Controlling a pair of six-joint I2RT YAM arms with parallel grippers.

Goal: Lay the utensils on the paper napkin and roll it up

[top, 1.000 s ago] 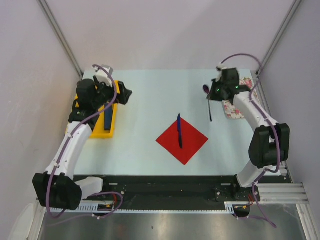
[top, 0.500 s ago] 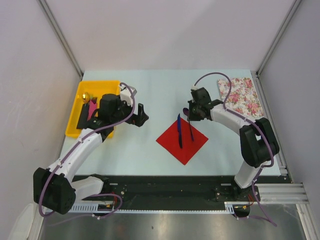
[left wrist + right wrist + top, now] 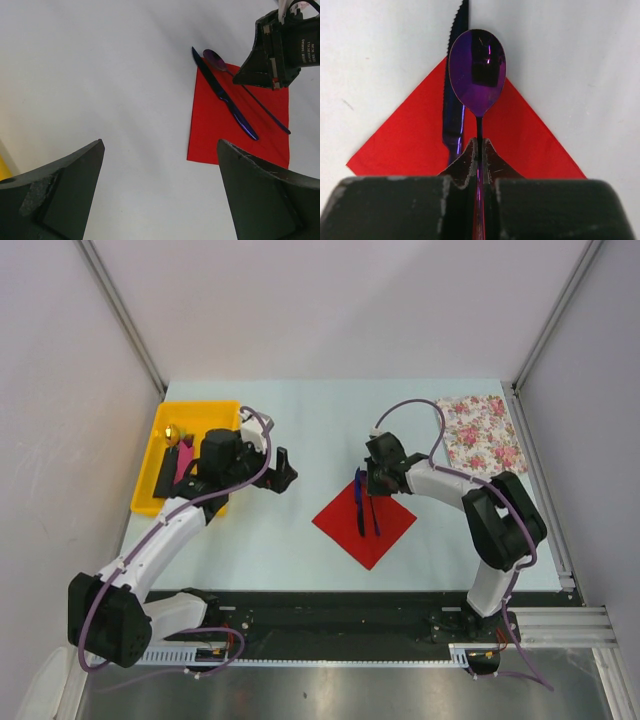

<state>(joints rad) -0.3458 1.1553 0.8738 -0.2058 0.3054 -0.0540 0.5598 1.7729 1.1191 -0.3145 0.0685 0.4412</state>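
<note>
For the right gripper [image 3: 478, 152]: fingers pressed together on the thin stem of the spoon [image 3: 477, 70], with nothing else between them. Holds the spoon low over the paper napkin [image 3: 338, 523], purple bowl forward at the far corner of the red sheet, stem running back over the paper toward the near side. Cannot tell whether the spoon touches the paper (its shadow sits very close under it in the left wrist view).

Just beside the spoon, to its left from above, the knife [image 3: 359, 505]. Lies flat on the napkin, dark blue handle on the red, serrated tip reaching past the far corner onto the pale table [image 3: 320, 410]. Runs nearly parallel to the spoon, close to it but apart along the handles.

As for the napkin itself: spread flat and unrolled, turned as a diamond, about the middle of the table, between the two arms.

For the left gripper [image 3: 160, 200]: fingers wide apart, nothing between them. Hovers over bare table to the left of the napkin, well apart from it, and faces toward it.

Behind this arm, a yellow tray [image 3: 195, 406] at the far left of the table, with a pink item [image 3: 183, 465] inside, partly hidden by the arm and too small to name. At the far right corner, a white flowered sheet [image 3: 482, 433], lying flat, apart from everything else.
</note>
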